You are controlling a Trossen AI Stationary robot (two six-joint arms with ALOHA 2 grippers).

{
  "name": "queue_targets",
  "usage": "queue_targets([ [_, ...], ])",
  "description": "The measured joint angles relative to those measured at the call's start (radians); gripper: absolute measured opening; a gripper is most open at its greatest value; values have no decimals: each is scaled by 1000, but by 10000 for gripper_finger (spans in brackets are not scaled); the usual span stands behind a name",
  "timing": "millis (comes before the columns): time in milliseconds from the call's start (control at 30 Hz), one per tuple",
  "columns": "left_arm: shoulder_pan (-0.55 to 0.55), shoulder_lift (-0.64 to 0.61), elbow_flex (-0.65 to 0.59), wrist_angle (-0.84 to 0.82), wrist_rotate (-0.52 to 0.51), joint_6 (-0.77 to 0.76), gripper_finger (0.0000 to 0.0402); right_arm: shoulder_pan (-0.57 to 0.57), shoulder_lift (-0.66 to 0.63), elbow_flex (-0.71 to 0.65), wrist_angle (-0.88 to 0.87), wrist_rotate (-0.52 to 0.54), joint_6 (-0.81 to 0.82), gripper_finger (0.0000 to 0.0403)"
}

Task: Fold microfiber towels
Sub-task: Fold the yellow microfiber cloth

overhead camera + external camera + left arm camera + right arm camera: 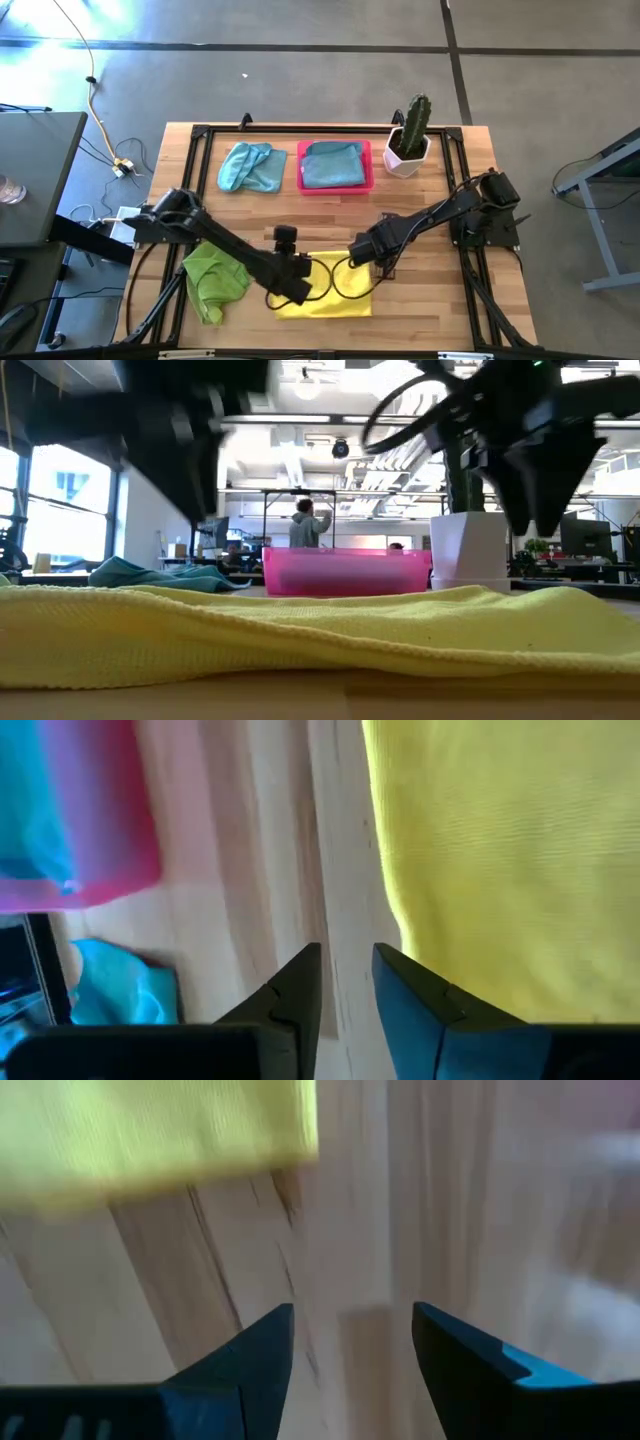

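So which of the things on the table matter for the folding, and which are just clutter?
Job:
yellow towel, between both grippers
lime green towel
loose light blue towel
light blue towel in the tray

Lying about:
pink tray
potted cactus

No legible text, label, brand, number or sign in any view. Checked the yellow towel (335,290), the pink tray (334,186), the white pot (405,158) and the wooden table (440,300): all plain (room beyond, in the low view, too blurred to read anything).
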Motion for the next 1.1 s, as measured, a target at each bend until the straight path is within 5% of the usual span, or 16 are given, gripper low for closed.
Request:
queue_targets([
  [133, -46, -108, -10, 85, -6, -28, 79, 3, -51, -63, 45, 1, -64, 197],
  [300, -113, -226, -106, 221, -5, -43, 79, -1, -174, -264, 316, 8, -18, 197],
  [633, -188, -335, -496, 698, 83, -73, 78, 58, -281, -594, 1045, -72, 516, 197],
  [800, -175, -338, -665, 972, 149, -89, 78, 103, -254, -599, 1092, -129, 633, 197],
  [1100, -163, -334, -817, 1171, 165, -141, 78, 180, -185, -598, 1185, -72, 810, 215],
])
